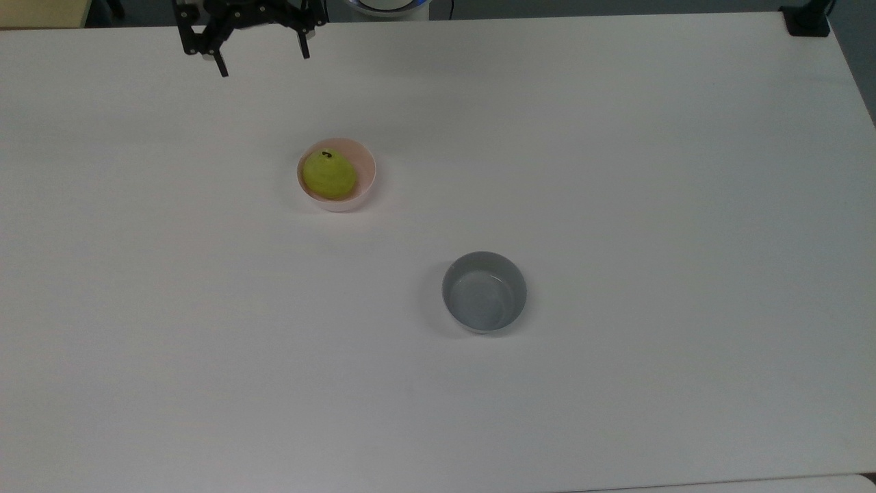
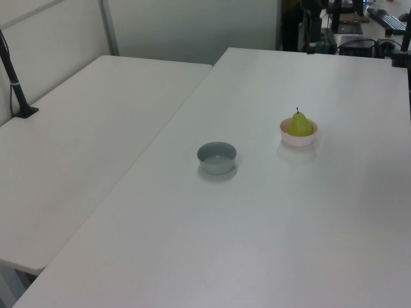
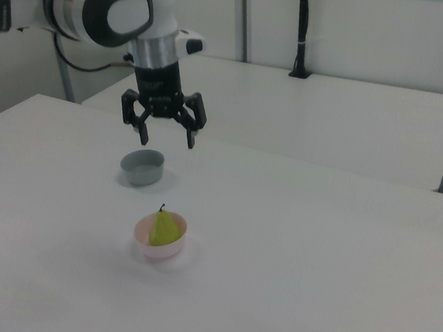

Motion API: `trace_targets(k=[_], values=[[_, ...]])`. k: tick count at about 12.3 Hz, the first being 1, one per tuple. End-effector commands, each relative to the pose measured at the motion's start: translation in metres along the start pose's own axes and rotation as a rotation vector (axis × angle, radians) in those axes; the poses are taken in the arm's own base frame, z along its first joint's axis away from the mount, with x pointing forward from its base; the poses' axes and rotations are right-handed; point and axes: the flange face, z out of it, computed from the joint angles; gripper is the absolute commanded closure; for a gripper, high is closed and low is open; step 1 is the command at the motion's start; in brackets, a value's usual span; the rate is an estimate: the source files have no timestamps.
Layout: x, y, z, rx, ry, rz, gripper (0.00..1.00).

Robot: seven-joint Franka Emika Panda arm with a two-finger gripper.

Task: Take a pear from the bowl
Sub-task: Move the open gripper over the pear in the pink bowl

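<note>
Hovering above the desk (image 1: 616,171), the tool (image 1: 262,63) hangs from the white arm (image 3: 103,7) with its two black fingers (image 3: 142,132) spread wide apart and nothing between them. In the right view the tool (image 3: 166,138) points straight down, well above the desk surface (image 3: 316,247), and holds nothing.

Pear (image 1: 328,174): yellow-green, upright, dark stem up, sitting inside the pale pink bowl (image 1: 366,171). Its body takes up most of the bowl's inside and leans toward the top view's left side of the rim. In the right view the pear (image 3: 164,228) stands in the bowl (image 3: 144,241) below the tool and nearer the camera. In the left view the pear (image 2: 298,124) rises clearly above the bowl rim (image 2: 298,139).

Tool to pear: well apart, no contact. In the top view the tool sits near the upper edge, up and to the left of the bowl.

Grey bowl (image 1: 484,292): upright, standing apart from the pink bowl, toward the top view's lower right. In the right view the grey bowl (image 3: 141,167) lies beyond the pink one; in the left view the grey bowl (image 2: 216,158) is to the left view's left of it.

A second white desk (image 2: 70,147) adjoins the first in the left view.
</note>
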Motion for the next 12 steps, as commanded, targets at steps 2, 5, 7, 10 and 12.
trace_targets(k=[2,5,7,10,12], values=[[-0.004,-0.012,0.058,0.012,-0.031,-0.030,0.00],[-0.005,-0.016,0.095,0.011,-0.023,-0.067,0.00],[-0.006,-0.020,0.122,0.004,-0.010,-0.076,0.00],[0.005,-0.030,0.159,0.016,-0.030,-0.100,0.00],[0.014,-0.037,0.182,0.017,-0.031,-0.118,0.00]])
